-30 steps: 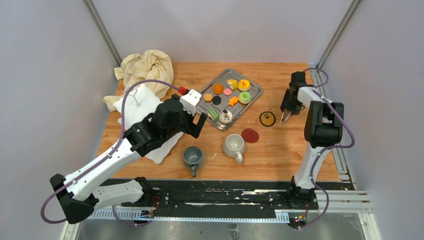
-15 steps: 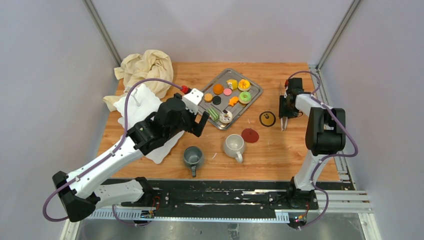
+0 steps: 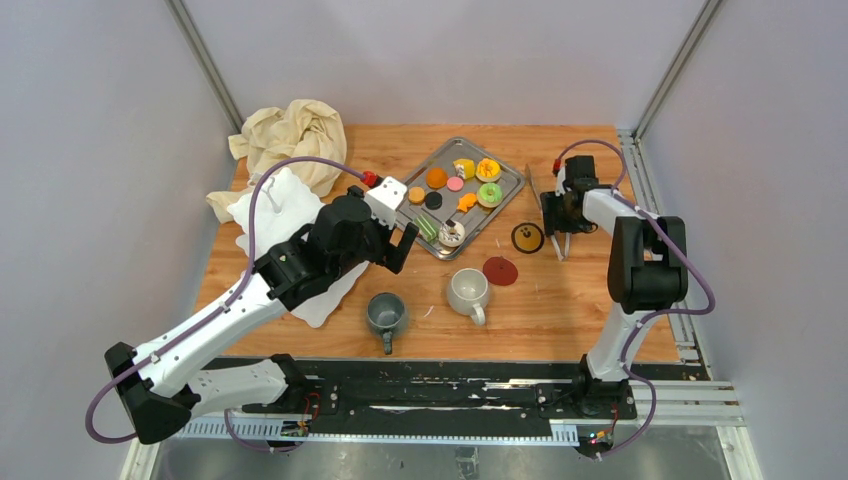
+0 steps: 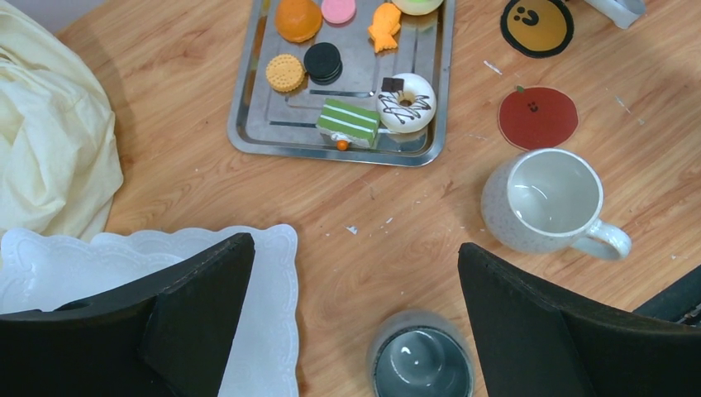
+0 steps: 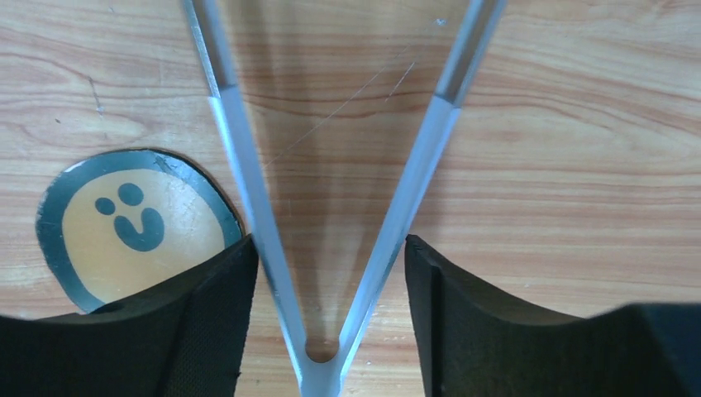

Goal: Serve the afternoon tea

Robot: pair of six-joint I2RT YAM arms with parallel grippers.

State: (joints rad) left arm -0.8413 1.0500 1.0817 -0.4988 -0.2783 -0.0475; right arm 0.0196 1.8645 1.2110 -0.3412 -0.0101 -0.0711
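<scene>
My right fingers (image 3: 558, 210) are opening around a pair of thin, shiny V-shaped tongs (image 5: 248, 182), one black ridged finger at each arm. The tongs are pointing at the wood-grain worktop (image 5: 570, 165), just beside a round yellow smiley coaster (image 5: 132, 223). My left fingers (image 3: 398, 252) are spread as wide as they go and holding nothing, hovering over the white scalloped stand (image 4: 273, 273) and the round grey mug (image 4: 422, 364). The speckled white mug (image 4: 546, 203) is sitting upright near a red apple-shaped coaster (image 4: 537, 117). The pastries are lying on the rectangular steel tray (image 4: 244, 107): a striped green cake (image 4: 349, 122), an iced doughnut (image 4: 405, 102) and a ridged biscuit (image 4: 285, 73). A crumpled cloth (image 4: 50, 141) is lying well apart.
</scene>
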